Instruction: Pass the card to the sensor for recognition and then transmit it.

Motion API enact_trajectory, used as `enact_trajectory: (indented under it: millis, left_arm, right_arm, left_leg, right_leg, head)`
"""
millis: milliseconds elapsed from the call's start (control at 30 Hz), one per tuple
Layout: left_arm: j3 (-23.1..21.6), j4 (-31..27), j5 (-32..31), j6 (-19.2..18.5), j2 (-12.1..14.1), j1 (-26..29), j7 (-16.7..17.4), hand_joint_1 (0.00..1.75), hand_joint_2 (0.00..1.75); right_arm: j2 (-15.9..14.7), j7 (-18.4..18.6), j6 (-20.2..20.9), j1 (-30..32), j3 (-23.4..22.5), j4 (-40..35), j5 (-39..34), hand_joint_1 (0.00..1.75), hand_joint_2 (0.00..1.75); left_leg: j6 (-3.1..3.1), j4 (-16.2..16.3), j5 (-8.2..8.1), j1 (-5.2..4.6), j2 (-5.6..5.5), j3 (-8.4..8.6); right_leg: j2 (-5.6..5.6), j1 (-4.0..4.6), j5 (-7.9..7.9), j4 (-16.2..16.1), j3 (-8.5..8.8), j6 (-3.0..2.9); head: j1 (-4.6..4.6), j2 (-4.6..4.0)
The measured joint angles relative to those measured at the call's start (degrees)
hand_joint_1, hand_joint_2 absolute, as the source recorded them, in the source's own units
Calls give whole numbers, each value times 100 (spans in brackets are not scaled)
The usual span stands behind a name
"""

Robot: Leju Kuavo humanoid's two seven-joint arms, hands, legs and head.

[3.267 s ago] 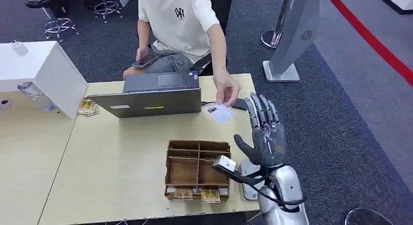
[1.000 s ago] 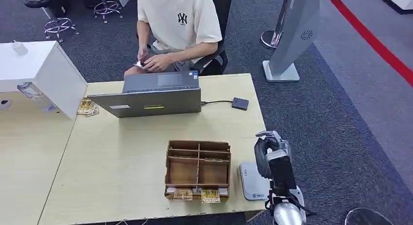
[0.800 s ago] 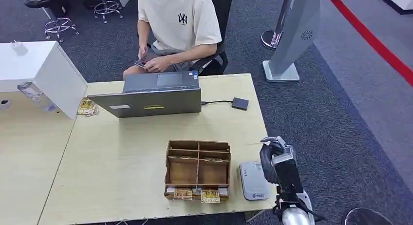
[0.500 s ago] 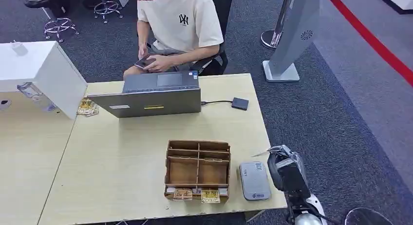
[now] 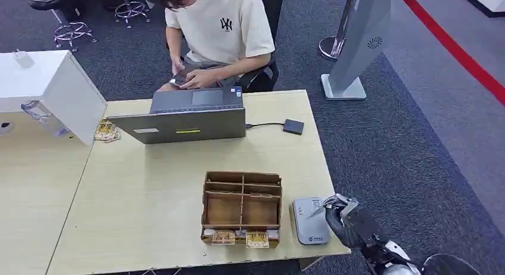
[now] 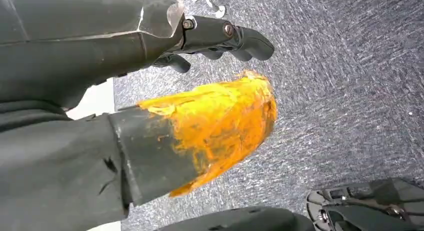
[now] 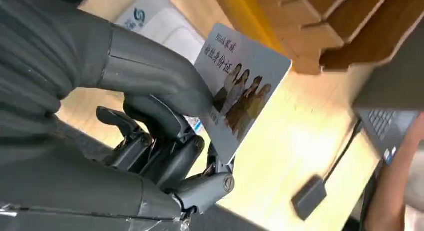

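The left hand (image 6: 220, 38) hangs over grey carpet, its dark fingers open and holding nothing. On the tabletop (image 5: 155, 186), a white box (image 5: 50, 90) stands at the far left edge and a grey laptop (image 5: 184, 123) along the far edge, in front of the seated person (image 5: 217, 37), who is looking down at a phone. A compartmented cardboard organiser (image 5: 242, 208) stands near the front edge, with the grey card reader (image 5: 310, 220) just beside it at the front right corner. Over the last few seconds the right hand (image 5: 344, 218) has dropped to the reader's level. It pinches the photo card (image 7: 242, 88) between thumb and fingers, and the card's edge now hangs over the reader's right side. The sensing step looks about to happen; handing the card on remains.
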Motion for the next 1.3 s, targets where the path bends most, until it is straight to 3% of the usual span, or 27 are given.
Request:
enact_trajectory:
  millis: [100,267,767,1067,1300]
  left_arm:
    - [37,0,7,-6,7,-2,-11,0,0]
    - [120,0,15,-7,7,-2,-11,0,0]
    - [358,0,-11,-57,-13,1,76,0,0]
    - [485,0,-20,-133,-59,39,216,0,0]
    - [575,0,-35,-221,-83,65,280,0,0]
  right_arm:
    - [-122,-28,238,-94,-2,44,-257,175,175]
    - [-310,57,277,-280,2,142,-120,175,175]
    - [-928,513,-53,-876,419,518,1229,175,175]
    - [-1379,678,367,-1253,737,863,1332,175,175]
    - [-1792,625,1040,-1536,885,1099,551,175,175]
  left_leg:
    - [0,0,0,0,0,1]
    - [0,0,0,0,0,0]
    - [0,1,0,0,-1,1]
    - [0,1,0,-1,-1,0]
    - [0,2,0,-1,-2,0]
  right_leg:
    - [0,0,0,0,0,0]
    - [0,0,0,0,0,0]
    - [0,0,0,0,1,0]
    - [0,-1,1,0,1,0]
    - [-1,-1,1,0,1,1]
  head:
    - [0,0]
    - [0,0]
    - [0,0]
    - [0,0]
    - [0,0]
